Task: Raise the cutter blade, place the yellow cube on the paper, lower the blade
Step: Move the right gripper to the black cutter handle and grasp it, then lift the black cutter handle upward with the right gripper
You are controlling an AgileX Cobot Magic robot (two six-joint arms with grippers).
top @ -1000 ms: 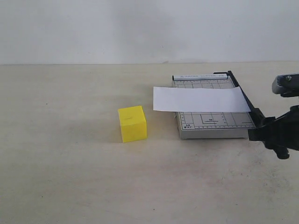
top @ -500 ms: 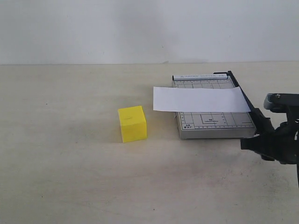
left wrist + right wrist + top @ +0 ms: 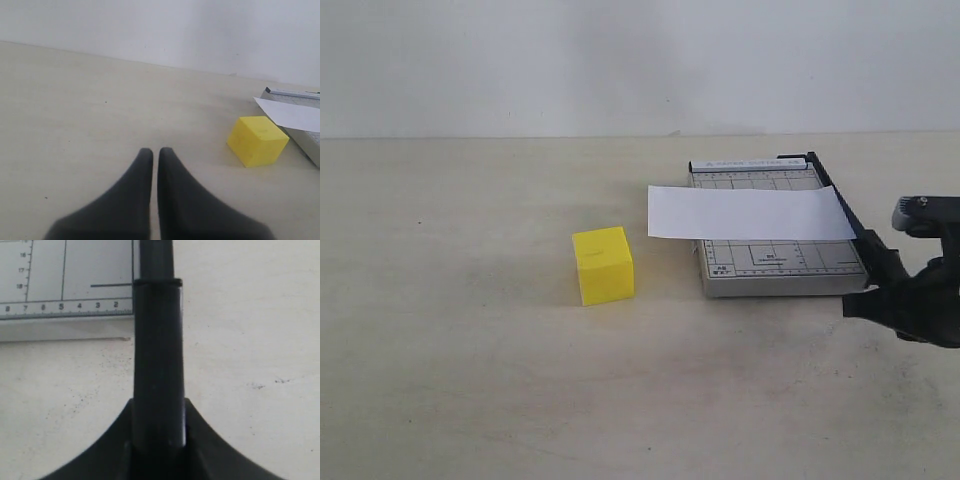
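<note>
1. The right end effector [image 3: 157,412] has its two fingers pressed against either side of the thick handle end of the cutter blade [image 3: 157,340], so it is holding the blade. In the exterior view the right end effector [image 3: 905,300] sits just past the near right corner of the cutter board [image 3: 780,268].
2. The blade [image 3: 842,203] lies flat along the board's right edge, so raising it looks like the step in hand.
3. To do it well, keep the grip firm and square on the handle. Swing up in an arc about the far hinge rather than pulling straight up, so the light board does not lift or slide.
4. Open the blade far enough for the cube to pass under it, without brushing the paper [image 3: 750,213], which lies across the board and overhangs its left edge.
5. The left end effector [image 3: 155,152] is narrow, fingers almost touching, and holds nothing.
6. The yellow cube [image 3: 604,265] rests on the tabletop [image 3: 470,380], near the board's left side and apart from the paper.
7. Writing: the right wrist view shows ruler figures on the board [image 3: 50,270]: 16, 17, 18 down one scale and single digits ending in 2 along the edge. Print on the far strip is too small to read, and no brand can be made out.
</note>
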